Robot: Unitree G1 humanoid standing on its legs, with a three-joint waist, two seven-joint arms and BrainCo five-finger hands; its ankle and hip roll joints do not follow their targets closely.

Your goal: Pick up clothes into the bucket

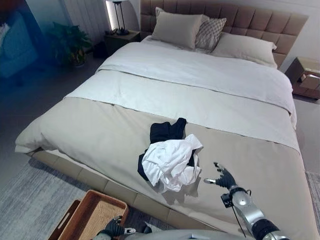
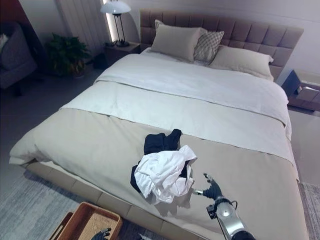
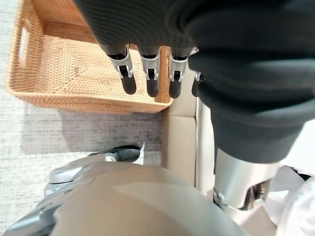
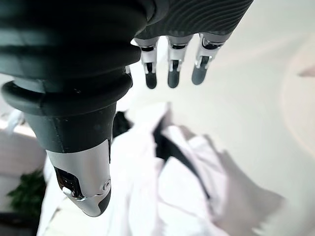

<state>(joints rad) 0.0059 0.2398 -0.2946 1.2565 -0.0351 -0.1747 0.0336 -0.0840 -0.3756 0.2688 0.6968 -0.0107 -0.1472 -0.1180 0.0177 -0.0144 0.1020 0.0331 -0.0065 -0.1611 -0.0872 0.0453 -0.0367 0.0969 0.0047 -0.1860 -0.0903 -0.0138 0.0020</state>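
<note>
Right hand [image 1: 223, 177] is held wide open just beside white shirt [image 1: 170, 162]; fingers should be closed deep into the bunched cloth

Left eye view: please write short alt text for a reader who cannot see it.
A white garment lies heaped on a black garment near the foot of a made bed, and the robot's open right hand hovers just beside them. A wicker basket stands on the floor below.

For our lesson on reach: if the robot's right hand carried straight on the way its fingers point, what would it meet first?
Most likely the white garment heaped on the bed. The open right hand points at it from beside the heap, though depth is hard to judge.
</note>
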